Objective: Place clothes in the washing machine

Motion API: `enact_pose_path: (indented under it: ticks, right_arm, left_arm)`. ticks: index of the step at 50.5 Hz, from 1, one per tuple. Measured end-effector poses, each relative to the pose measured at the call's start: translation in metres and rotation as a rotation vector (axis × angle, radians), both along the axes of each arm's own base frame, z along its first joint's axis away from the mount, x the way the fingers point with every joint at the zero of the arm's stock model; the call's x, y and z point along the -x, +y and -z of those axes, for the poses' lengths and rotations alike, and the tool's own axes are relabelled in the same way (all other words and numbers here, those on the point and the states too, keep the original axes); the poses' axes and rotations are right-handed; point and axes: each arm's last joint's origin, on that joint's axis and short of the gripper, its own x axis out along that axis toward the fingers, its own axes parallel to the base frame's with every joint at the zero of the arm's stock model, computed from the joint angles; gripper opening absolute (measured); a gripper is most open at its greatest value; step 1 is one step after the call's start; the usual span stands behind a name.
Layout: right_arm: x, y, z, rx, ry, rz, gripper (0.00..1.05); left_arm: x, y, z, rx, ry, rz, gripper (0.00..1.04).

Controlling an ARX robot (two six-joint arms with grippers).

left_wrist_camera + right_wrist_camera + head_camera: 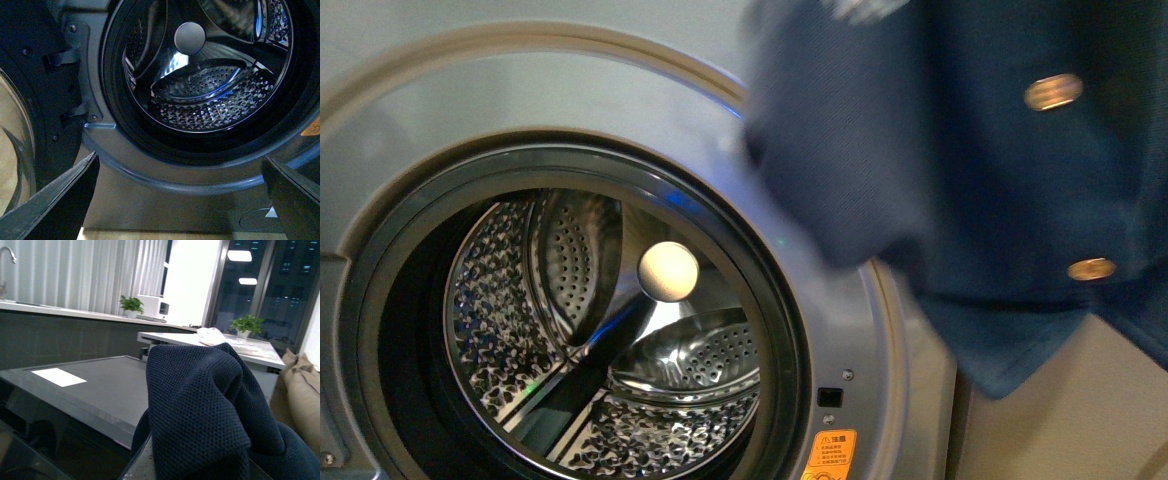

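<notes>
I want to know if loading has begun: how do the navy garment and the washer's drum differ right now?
The navy garment is soft, matte knit with gold buttons; the drum is shiny perforated steel. The garment hangs outside, up and right of the porthole in the front view; the drum sits behind it. The garment is bunched and folded; the drum looks empty.

Navy clothes (940, 170), silver washing machine (440, 100)
</notes>
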Motion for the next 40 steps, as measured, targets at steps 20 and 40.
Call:
enact_pose_path:
  ticks: [20, 40]
  right_arm:
    - [0.000, 0.040, 0.007, 0.011, 0.024, -0.129, 0.09]
    - [0.000, 0.040, 0.007, 0.011, 0.024, -0.131, 0.09]
  left_arm:
    - [0.000, 0.000, 0.000, 0.000, 0.000, 0.000, 0.98]
    - [0.000, 0.000, 0.000, 0.000, 0.000, 0.000, 0.98]
